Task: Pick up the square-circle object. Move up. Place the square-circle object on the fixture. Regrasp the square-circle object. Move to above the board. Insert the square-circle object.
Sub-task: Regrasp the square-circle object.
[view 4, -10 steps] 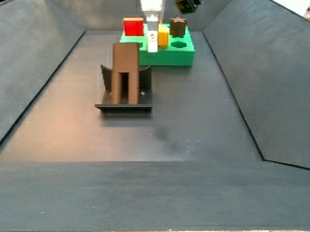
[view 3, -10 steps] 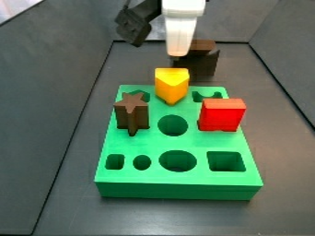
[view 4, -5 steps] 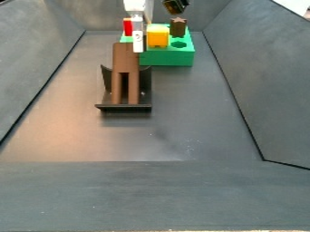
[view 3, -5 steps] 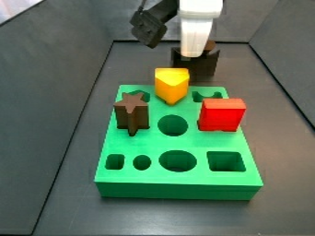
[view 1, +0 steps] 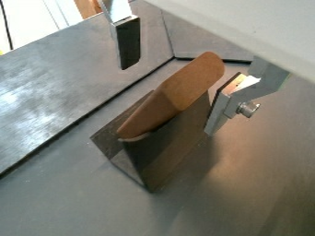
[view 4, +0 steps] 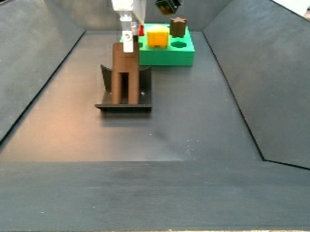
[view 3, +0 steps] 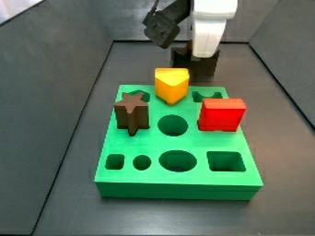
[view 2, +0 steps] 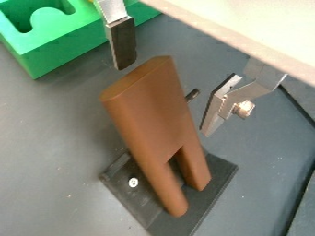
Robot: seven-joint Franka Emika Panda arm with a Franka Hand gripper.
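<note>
In a wrist view: finds the gripper [view 1: 175,85] spread open, its 2 silver fingers [view 1: 127,41] standing either side of the upper end of the square-circle object [view 1: 172,101], clear of it on both sides. Shows that brown piece tilted, leaning on the dark fixture [view 1: 145,164], rounded end uppermost. Nothing clasped between the pads.

In a wrist view again: catches the gripper [view 2: 172,72] released in the same way, with 1 finger [view 2: 118,41] just beside the rounded top of the square-circle object [view 2: 150,124] and the other beyond it, a gap visible on each side. Reveals the piece splitting into 2 legs at its lower end, planted on the base plate of the fixture [view 2: 133,184]. Places a corner of the green board [view 2: 43,41] near, behind the first finger.

In a side view: sets the gripper [view 3: 202,53] low behind the far edge of the board [view 3: 179,175], in front of the dark fixture [view 3: 209,66]. Cannot separate the square-circle object from the fixture here. On the board: a brown star block [view 3: 132,111], a yellow block [view 3: 172,87], a red cube [view 3: 223,114].

In a side view: puts the gripper [view 4: 126,38] right at the top of the square-circle object [view 4: 123,62], upright-looking on the fixture [view 4: 123,98], on the grey floor [view 4: 158,154]. Leaves the board [view 4: 172,53] beyond, apart from the fixture.
</note>
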